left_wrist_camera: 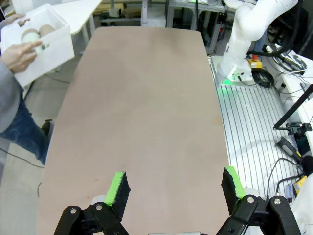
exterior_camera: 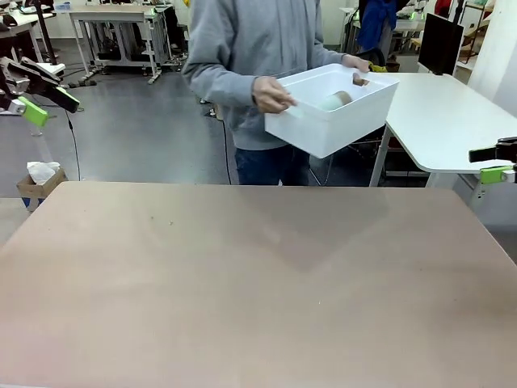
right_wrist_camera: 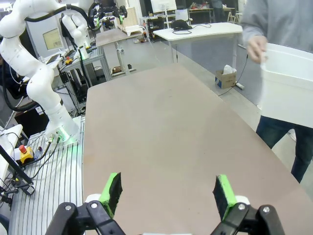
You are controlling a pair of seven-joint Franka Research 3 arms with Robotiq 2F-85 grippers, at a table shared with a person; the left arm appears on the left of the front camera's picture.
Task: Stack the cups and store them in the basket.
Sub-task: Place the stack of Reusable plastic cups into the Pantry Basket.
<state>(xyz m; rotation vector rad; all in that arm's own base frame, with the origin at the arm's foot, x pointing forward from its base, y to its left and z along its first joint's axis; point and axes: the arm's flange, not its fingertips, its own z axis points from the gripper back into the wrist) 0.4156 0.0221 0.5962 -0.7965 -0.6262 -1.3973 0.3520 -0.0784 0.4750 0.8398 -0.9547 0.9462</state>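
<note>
Nearest, the left hand (left_wrist_camera: pixel 172 190) shows its green pads spread wide apart with nothing between them, hovering above the near end of the brown surface (exterior_camera: pixel 258 283); the right hand (right_wrist_camera: pixel 167 193) is likewise spread wide and empty over its own end. In the front view both sit pulled back at the far left and far right edges, well away from the middle. At the far side a person stands holding the white basket (exterior_camera: pixel 323 129) in the air, tilted toward the robot, one of the person's hands (exterior_camera: pixel 271 94) on the near rim and the other at the far rim. Inside lie the cups (exterior_camera: pixel 333 100), a pale mint one and a tan one visible on their sides. The stacking and storing look done, so the sensible course is probably to keep both arms parked clear while the person carries the basket. How many cups are inside and whether they are nested cannot be told, since the basket wall hides most of them; the right wrist view cuts the basket off at its edge.
</note>
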